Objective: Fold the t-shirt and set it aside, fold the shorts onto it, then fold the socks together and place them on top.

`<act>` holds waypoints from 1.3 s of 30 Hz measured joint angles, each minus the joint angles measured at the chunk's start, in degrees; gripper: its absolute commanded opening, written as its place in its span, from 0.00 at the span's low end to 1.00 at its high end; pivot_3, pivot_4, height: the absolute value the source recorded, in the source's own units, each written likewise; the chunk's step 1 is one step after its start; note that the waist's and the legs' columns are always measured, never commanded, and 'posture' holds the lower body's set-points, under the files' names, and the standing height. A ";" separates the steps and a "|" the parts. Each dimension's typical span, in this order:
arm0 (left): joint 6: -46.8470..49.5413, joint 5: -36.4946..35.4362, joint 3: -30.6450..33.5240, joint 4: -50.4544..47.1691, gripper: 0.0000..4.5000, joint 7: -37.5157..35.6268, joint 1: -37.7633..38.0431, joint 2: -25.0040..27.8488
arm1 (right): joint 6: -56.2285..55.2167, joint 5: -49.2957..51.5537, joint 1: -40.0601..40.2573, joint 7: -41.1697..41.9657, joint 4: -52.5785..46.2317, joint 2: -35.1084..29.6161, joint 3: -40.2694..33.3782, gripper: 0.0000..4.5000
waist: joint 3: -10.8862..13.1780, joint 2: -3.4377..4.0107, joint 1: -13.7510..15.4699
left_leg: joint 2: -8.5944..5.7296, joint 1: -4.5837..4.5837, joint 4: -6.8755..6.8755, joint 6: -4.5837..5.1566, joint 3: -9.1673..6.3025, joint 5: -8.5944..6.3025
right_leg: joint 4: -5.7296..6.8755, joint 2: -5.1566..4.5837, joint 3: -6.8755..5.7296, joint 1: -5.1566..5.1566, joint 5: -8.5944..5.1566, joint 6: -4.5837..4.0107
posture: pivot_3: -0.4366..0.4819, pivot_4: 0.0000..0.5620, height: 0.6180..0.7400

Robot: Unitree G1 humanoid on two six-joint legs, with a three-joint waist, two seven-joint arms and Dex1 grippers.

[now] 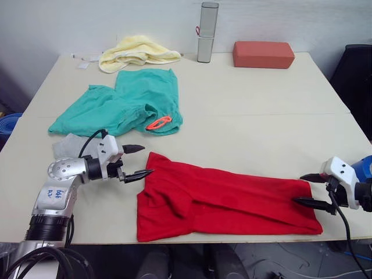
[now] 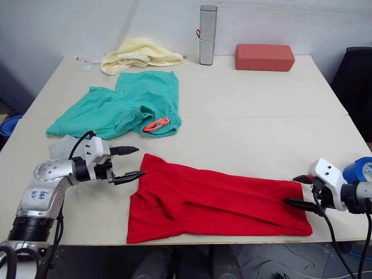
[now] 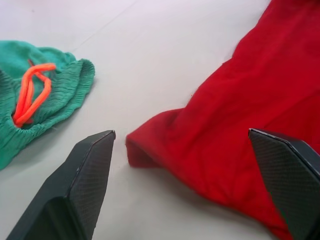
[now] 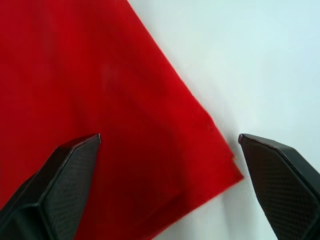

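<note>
On the pale counter (image 1: 244, 110) the t-shirt (image 1: 226, 200) lies long, side to side — my left hand (image 1: 136, 161) and right hand (image 1: 308, 190) wait open and empty, one at each end.

Background stuff on the big beige rectangular table (image 1: 244, 110): a tall grey cylindrical container (image 1: 207, 32) stands upright at the far edge, a crumpled pale yellow towel (image 1: 136, 51) sits along that edge to its left, and a flat brick-red rectangular block (image 1: 263, 54) lies to its right.
</note>
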 measured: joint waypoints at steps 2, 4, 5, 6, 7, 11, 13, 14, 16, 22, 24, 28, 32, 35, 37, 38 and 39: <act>-0.40 1.06 -1.46 1.82 0.99 0.04 -1.28 -0.66 | -0.02 -1.03 -1.72 -0.20 1.25 0.00 0.98 1.00 | 0.01 -0.02 0.03 | 0.00 0.00 0.11 0.00 0.01 0.00 | 0.06 0.01 0.00 0.02 0.01 0.02 | 0.48 0.27 1.00; -0.71 2.13 -2.68 4.54 0.99 0.30 -3.64 -2.29 | -0.20 -2.10 -3.85 -0.17 3.06 0.00 2.19 1.00 | 0.05 -0.09 0.13 | -0.01 0.00 0.25 0.10 0.00 -0.01 | 0.12 0.00 0.00 0.09 0.05 0.08 | 0.48 0.27 1.00; -0.71 2.39 -3.14 4.89 1.00 0.41 -4.43 -2.67 | -0.34 -2.43 -4.51 -0.10 3.50 0.00 2.65 0.96 | 0.07 -0.12 0.13 | -0.02 0.00 0.28 0.29 -0.01 -0.09 | 0.15 -0.01 0.01 0.10 0.06 0.11 | 0.48 0.27 1.00; -0.75 2.47 -3.20 5.28 1.00 0.44 -5.18 -3.16 | -0.38 -2.65 -5.54 0.07 4.22 0.00 3.40 0.91 | 0.06 -0.14 0.12 | -0.02 0.03 0.31 0.32 -0.02 -0.11 | 0.17 -0.01 0.00 0.14 0.07 0.11 | 0.48 0.27 1.00; -0.85 2.50 -3.35 5.70 1.00 0.51 -5.90 -3.46 | -0.38 -3.04 -6.44 0.15 4.83 0.01 3.92 0.85 | 0.05 -0.13 0.07 | -0.02 0.04 0.31 0.32 -0.02 -0.11 | 0.18 -0.02 0.00 0.14 0.07 0.11 | 0.48 0.27 1.00; -1.22 2.56 -3.43 5.95 1.00 0.41 -5.94 -3.53 | -0.49 -4.20 -9.42 1.18 6.38 0.07 5.83 0.58 | 0.05 -0.12 -0.30 | 0.00 0.06 0.22 0.03 -0.03 0.03 | 0.20 0.01 -0.01 0.09 0.05 0.09 | 0.48 0.27 1.00; -1.22 2.55 -3.39 5.84 1.00 0.30 -4.89 -3.34 | -0.94 -4.62 -10.77 1.82 7.31 0.66 6.38 0.42 | 0.05 -0.13 -0.39 | 0.00 0.06 0.21 0.01 -0.03 0.04 | 0.19 0.01 -0.01 0.09 0.05 0.09 | 0.48 0.27 1.00; -1.22 2.55 -3.30 5.82 1.00 0.30 -4.21 -3.06 | -1.45 -4.73 -11.51 2.12 7.79 0.98 6.83 0.34 | 0.05 -0.13 -0.50 | 0.01 0.06 0.22 0.01 -0.02 0.03 | 0.20 0.01 -0.01 0.10 0.05 0.09 | 0.48 0.27 1.00; -1.20 2.54 -3.00 5.75 1.00 0.31 -3.19 -2.46 | -2.48 -4.99 -13.38 2.65 9.10 1.81 8.04 0.19 | 0.05 -0.16 -0.77 | 0.00 0.06 0.25 0.03 -0.03 0.02 | 0.21 0.00 -0.01 0.11 0.05 0.09 | 0.48 0.27 1.00; -0.81 2.21 -0.96 3.39 1.00 1.37 -1.00 -1.29 | -5.36 -7.11 -20.20 2.48 14.60 4.59 10.52 0.01 | 0.05 -0.18 -1.41 | 0.00 0.08 0.22 0.03 -0.02 0.02 | 0.22 -0.01 0.01 0.10 0.05 0.09 | 0.48 0.27 1.00; 0.06 1.83 -0.03 1.72 1.00 2.55 0.56 -1.40 | -7.87 -9.16 -24.70 0.61 19.10 6.80 11.18 0.01 | 0.05 -0.17 -1.61 | 0.00 0.08 0.20 0.02 0.00 0.03 | 0.23 -0.01 0.04 0.07 0.05 0.09 | 0.48 0.27 1.00; 1.07 1.17 1.53 -0.17 1.00 4.26 2.33 -1.69 | -12.73 -12.91 -31.47 -2.61 25.70 9.54 13.29 0.01 | 0.07 -0.14 -1.33 | 0.00 0.02 0.14 -0.04 -0.01 0.06 | 0.24 -0.01 0.00 -0.03 0.03 0.06 | 0.48 0.27 1.00; 1.74 0.10 3.04 -3.32 1.00 6.53 4.70 -2.12 | -21.22 -18.46 -39.77 -8.91 35.68 13.92 16.06 0.01 | 0.07 -0.13 -1.36 | -0.02 -0.10 0.16 -0.10 0.00 0.09 | 0.25 -0.02 0.01 -0.16 0.03 0.06 | 0.48 0.27 1.00; 2.53 -0.22 4.19 -5.60 1.00 8.20 6.53 -2.16 | -25.77 -21.12 -43.69 -12.44 41.44 15.37 17.28 0.01 | 0.07 -0.13 -1.38 | -0.03 -0.64 0.31 -0.16 0.01 0.15 | 0.42 -0.01 0.02 -0.69 0.03 0.06 | 0.48 0.27 1.00; 3.31 -0.67 5.22 -6.88 1.00 9.37 8.32 -2.27 | -28.78 -22.59 -45.26 -14.42 44.60 16.37 17.43 0.01 | 0.07 -0.13 -1.37 | -0.02 -0.68 0.36 -0.18 0.01 0.16 | 0.45 0.00 0.00 -0.73 0.03 0.06 | 0.48 0.27 1.00; 3.50 -0.90 5.80 -7.62 1.00 10.00 9.24 -2.28 | -30.37 -23.21 -46.02 -15.37 46.20 16.88 17.47 0.01 | 0.07 -0.13 -1.38 | -0.03 -0.68 0.37 -0.18 0.01 0.17 | 0.46 0.00 0.00 -0.72 0.03 0.06 | 0.48 0.27 1.00; 3.74 -1.07 6.16 -7.94 1.00 10.41 9.65 -2.28 | -31.50 -23.71 -46.41 -16.02 47.29 17.26 17.47 0.01 | 0.07 -0.13 -1.33 | -0.03 -0.69 0.41 -0.18 0.00 0.17 | 0.48 0.00 -0.01 -0.71 0.03 0.06 | 0.48 0.27 1.00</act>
